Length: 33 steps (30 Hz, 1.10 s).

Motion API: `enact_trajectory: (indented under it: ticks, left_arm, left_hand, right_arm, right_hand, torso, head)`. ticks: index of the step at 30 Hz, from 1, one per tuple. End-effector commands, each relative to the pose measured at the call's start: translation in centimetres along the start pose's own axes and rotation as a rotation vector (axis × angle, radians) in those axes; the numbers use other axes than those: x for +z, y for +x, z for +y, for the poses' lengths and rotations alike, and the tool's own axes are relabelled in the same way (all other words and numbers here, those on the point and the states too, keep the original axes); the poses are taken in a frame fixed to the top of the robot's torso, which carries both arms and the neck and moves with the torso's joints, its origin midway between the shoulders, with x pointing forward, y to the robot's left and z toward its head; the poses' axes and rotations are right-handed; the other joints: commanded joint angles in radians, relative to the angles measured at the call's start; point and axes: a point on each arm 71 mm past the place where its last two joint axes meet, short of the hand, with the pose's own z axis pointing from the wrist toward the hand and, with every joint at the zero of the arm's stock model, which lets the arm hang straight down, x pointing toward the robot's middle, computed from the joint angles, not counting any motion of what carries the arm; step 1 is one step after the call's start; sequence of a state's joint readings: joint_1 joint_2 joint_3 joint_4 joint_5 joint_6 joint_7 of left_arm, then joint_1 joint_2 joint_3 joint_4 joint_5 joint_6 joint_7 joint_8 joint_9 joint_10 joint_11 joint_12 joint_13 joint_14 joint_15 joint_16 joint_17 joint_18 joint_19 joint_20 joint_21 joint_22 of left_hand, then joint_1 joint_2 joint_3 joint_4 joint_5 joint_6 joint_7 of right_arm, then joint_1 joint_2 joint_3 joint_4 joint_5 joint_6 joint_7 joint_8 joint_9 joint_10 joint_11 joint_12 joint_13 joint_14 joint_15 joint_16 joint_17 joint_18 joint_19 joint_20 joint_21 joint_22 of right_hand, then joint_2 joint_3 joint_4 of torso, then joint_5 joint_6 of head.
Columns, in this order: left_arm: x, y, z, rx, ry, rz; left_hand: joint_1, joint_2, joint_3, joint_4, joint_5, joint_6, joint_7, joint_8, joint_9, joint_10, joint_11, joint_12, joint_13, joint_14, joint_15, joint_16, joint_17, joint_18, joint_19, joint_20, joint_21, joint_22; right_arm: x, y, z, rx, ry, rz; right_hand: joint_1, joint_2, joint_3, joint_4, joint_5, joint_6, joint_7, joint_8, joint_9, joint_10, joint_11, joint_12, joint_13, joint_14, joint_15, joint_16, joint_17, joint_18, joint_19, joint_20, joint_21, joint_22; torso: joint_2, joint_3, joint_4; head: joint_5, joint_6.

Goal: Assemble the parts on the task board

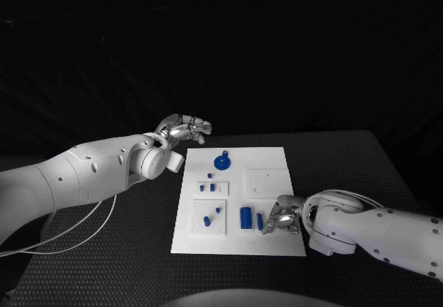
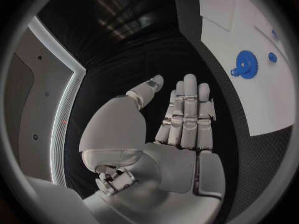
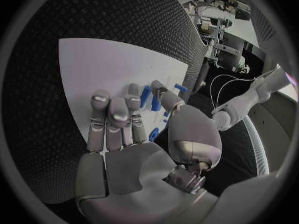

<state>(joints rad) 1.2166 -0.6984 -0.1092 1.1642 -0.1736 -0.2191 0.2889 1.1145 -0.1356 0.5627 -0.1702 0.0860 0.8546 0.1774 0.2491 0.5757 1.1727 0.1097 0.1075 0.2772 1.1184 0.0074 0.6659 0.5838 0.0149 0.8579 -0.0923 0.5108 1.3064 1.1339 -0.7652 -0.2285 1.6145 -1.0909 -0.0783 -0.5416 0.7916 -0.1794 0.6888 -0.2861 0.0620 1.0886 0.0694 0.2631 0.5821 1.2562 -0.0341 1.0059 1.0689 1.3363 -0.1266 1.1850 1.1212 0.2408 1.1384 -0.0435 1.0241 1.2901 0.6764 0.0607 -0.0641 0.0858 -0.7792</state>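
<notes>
The left hand (image 1: 183, 130) hovered off the task board (image 1: 277, 157), beyond its far left corner above the black bench (image 1: 351, 160). Its fingers (image 2: 187, 109) lay nearly straight and close side by side, the thumb apart from them, and they held nothing. The right hand (image 1: 281, 216) sat low at the board's near right part, just beside a short blue part (image 1: 260, 221) and a larger blue cylinder (image 1: 246, 217). Its fingers (image 3: 115, 117) were bent in toward the palm and a little spread; whether the thumb touched a blue piece could not be told.

The head view showed the whole board: a blue gear (image 1: 223, 159) near its far edge, small blue pegs (image 1: 210, 187) on a raised square at the left, more pegs (image 1: 207, 220) on a nearer square, and a bare raised plate (image 1: 269, 181) at the right. The left wrist view showed the gear (image 2: 246, 63) lying flat on the board, well apart from that hand. The right wrist view showed slim blue parts (image 3: 146, 96) lying just past the thumb.

The left arm (image 1: 83, 173) reached in with the wrist bent toward the board. The right arm (image 1: 388, 233) lay low across the bench's near right, palm facing the board.
</notes>
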Motion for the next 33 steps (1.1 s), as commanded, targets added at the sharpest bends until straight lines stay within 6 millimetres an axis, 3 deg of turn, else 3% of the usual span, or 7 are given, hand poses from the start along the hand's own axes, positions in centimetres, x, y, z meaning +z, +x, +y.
enact_trajectory:
  ticks: [1,15,20,22,25,33]
  left_arm:
    - [0.04,0.21,-0.15,-0.007,0.009,0.008]
    - [0.06,0.22,-0.15,-0.007,0.009,0.009]
    - [0.05,0.24,-0.14,-0.007,0.007,0.009]
    - [0.04,0.24,-0.14,-0.007,0.007,0.01]
    - [0.06,0.2,-0.12,-0.007,0.006,0.008]
    - [0.06,0.18,-0.1,-0.008,0.003,0.008]
  left_hand:
    - [-0.008,0.002,0.001,0.005,0.005,-0.005,-0.003,0.007,0.001,-0.008,0.002,0.006,-0.002,0.006,-0.001,-0.004,0.001,0.008,0.008,0.001,-0.007,0.002]
    - [-0.008,0.002,0.001,0.006,0.005,-0.006,-0.003,0.007,0.001,-0.009,0.002,0.006,-0.002,0.006,-0.001,-0.004,0.002,0.008,0.008,0.0,-0.008,0.002]
    - [-0.009,0.002,0.001,0.007,0.005,-0.006,-0.002,0.007,0.001,-0.009,0.002,0.006,-0.002,0.006,-0.001,-0.005,0.003,0.008,0.008,0.001,-0.008,0.002]
    - [-0.011,0.001,0.0,0.009,0.005,-0.011,-0.001,0.004,0.0,-0.011,0.002,0.005,-0.002,0.006,0.0,-0.006,0.004,0.008,0.009,0.001,-0.009,0.003]
    - [-0.011,0.001,0.0,0.009,0.005,-0.012,-0.001,0.004,-0.001,-0.012,0.002,0.005,-0.002,0.006,0.0,-0.006,0.004,0.008,0.009,0.001,-0.01,0.004]
    - [-0.018,0.004,-0.001,0.016,0.005,-0.013,0.001,0.003,-0.001,-0.013,0.003,0.005,-0.003,0.006,0.0,-0.008,0.006,0.008,0.009,0.001,-0.012,0.005]
  right_arm:
    - [0.12,0.09,0.22,-0.055,-0.011,0.008]
    - [0.44,-0.09,0.35,-0.051,-0.006,-0.005]
    - [0.63,-0.17,0.69,-0.164,-0.008,-0.022]
    - [0.71,-0.18,0.71,-0.168,-0.006,-0.023]
    - [0.77,-0.23,0.64,-0.17,0.0,-0.024]
    - [0.86,-0.15,0.71,-0.188,0.004,-0.012]
  right_hand:
    - [0.017,0.001,-0.01,-0.001,-0.006,0.001,0.006,0.005,-0.001,0.004,-0.001,-0.004,0.001,-0.004,0.0,0.005,-0.002,0.021,0.0,-0.001,0.0,-0.002]
    - [0.017,0.028,-0.034,0.01,-0.009,0.003,0.006,0.006,-0.003,0.005,-0.001,-0.005,0.001,-0.005,0.001,0.006,-0.003,0.021,-0.001,0.002,-0.002,-0.004]
    - [-0.021,0.064,-0.026,0.044,-0.011,0.01,0.003,0.007,-0.005,0.007,-0.004,-0.007,0.001,-0.006,0.0,0.008,-0.003,0.021,-0.001,0.003,-0.004,-0.007]
    - [-0.025,0.078,-0.013,0.047,-0.012,0.011,0.002,0.007,-0.007,0.006,-0.005,-0.007,0.001,-0.007,-0.001,0.009,-0.003,0.021,-0.002,0.002,-0.004,-0.007]
    - [-0.025,0.079,0.012,0.051,-0.012,0.013,0.001,0.007,-0.008,0.007,-0.006,-0.007,0.002,-0.008,-0.002,0.01,-0.002,0.021,-0.002,0.001,-0.003,-0.006]
    - [-0.025,0.127,0.065,0.052,-0.012,0.014,0.001,0.007,-0.011,0.008,-0.006,-0.009,0.003,-0.009,-0.003,0.012,-0.003,0.021,-0.003,0.002,-0.001,-0.005]
  torso:
    - [0.0,0.0006,-0.0006]
    - [0.0,0.0007,0.0002]
    - [0.0,0.0003,0.0006]
    - [0.0,0.0,0.0007]
    - [0.0,0.0,0.001]
    - [0.0,0.0,0.0002]
  head:
    - [-0.001,-0.001]
    - [0.0,-0.003]
    - [-0.001,-0.003]
    - [-0.001,-0.003]
    - [-0.005,-0.004]
    - [-0.006,-0.004]
